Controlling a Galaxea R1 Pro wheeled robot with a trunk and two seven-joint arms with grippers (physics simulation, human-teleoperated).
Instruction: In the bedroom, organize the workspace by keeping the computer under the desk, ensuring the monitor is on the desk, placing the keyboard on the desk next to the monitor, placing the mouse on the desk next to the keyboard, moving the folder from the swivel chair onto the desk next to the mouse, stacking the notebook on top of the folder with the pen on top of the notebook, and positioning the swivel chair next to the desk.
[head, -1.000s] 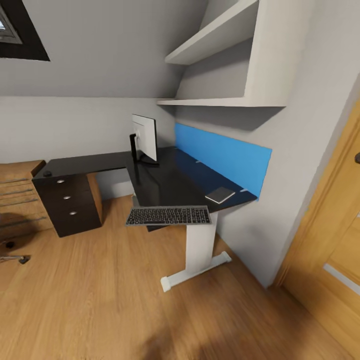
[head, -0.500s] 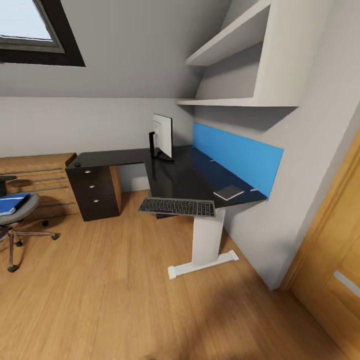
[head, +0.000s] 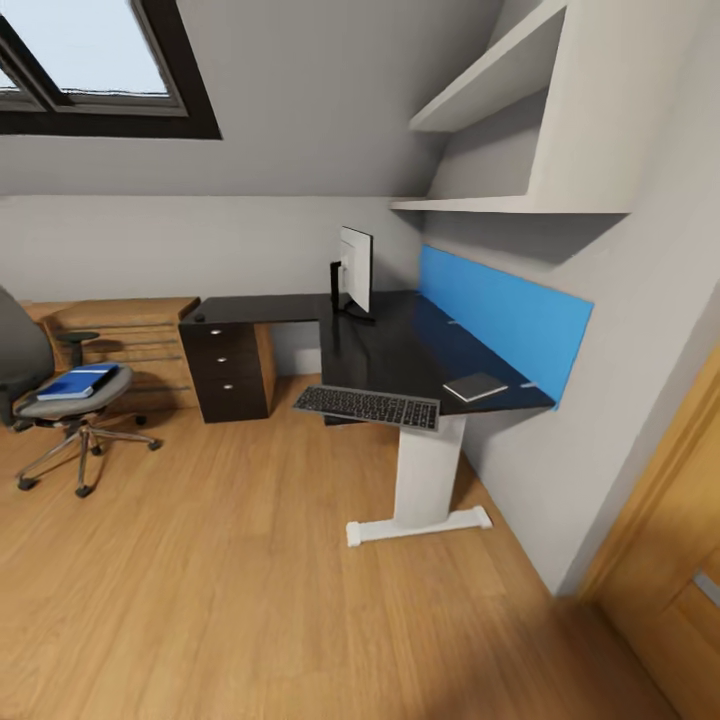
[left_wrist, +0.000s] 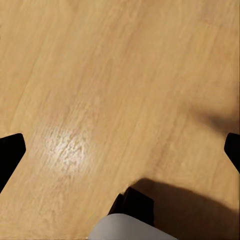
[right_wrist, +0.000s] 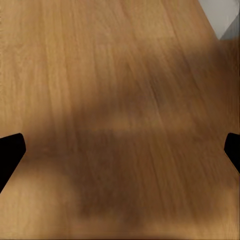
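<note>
Desk worktop (head: 385, 345), glossy black on white legs, sits centre-right of the head view; the slim silver-grey keyboard (head: 367, 406) overhangs its near edge, the dark grey notebook (head: 475, 386) lies right of that, and the white-backed monitor (head: 356, 270) stands farther back. At left, the grey swivel chair (head: 60, 395) carries the bright blue folder (head: 78, 381). Both wrist views show claw fingertips spread wide at the frame edges over light wood floor (left_wrist: 120, 90), holding nothing, well apart from the worktop. Since half a second ago the camera has swung left, bringing more of the chair into frame.
</note>
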